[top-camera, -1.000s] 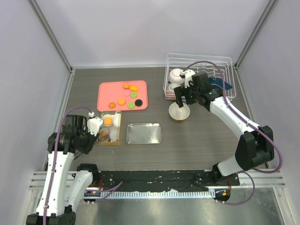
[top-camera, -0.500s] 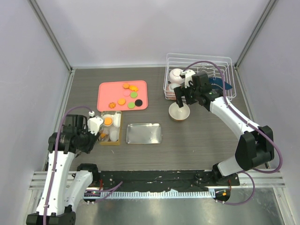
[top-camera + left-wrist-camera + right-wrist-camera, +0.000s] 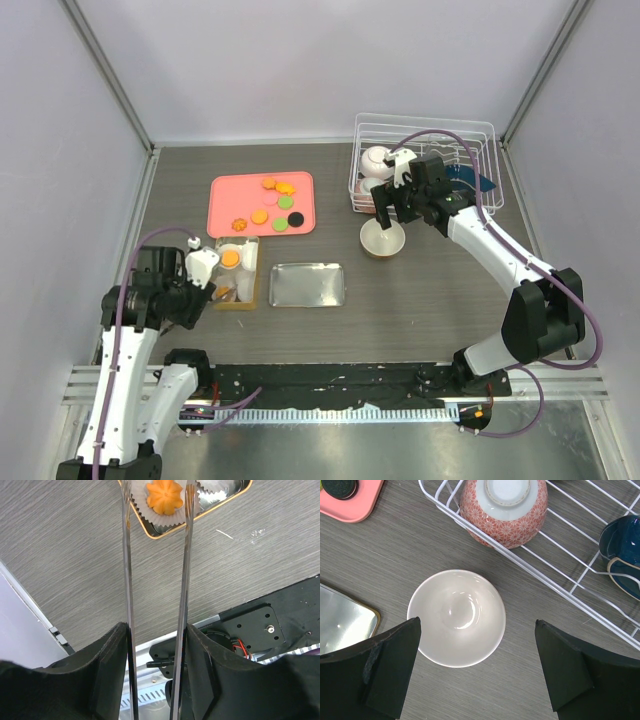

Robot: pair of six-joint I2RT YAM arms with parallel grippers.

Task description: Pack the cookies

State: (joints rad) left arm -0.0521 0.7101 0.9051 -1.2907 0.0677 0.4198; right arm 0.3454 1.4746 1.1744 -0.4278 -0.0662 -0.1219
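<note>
Several cookies, mostly orange with pink, green and one black (image 3: 296,219), lie on a pink tray (image 3: 228,200). My left gripper (image 3: 203,283) is part open, holding metal tongs (image 3: 186,580). In the left wrist view the gripper (image 3: 156,627) holds the two blades apart, either side of an orange flower cookie (image 3: 164,496). That cookie lies in a white paper cup (image 3: 159,519) inside a gold-rimmed tin (image 3: 220,502); the tong tips are out of frame. A round orange cookie (image 3: 230,258) also sits in the tin (image 3: 238,304). My right gripper (image 3: 392,212) is open and empty.
The tin's metal lid (image 3: 308,285) lies right of the tin. The right gripper (image 3: 477,624) hovers over an empty white bowl (image 3: 456,600). A white wire dish rack (image 3: 560,580) behind it holds a red patterned bowl (image 3: 502,515) and a blue cup (image 3: 622,555).
My left gripper with the tongs has stayed in place. The right arm has not moved.
</note>
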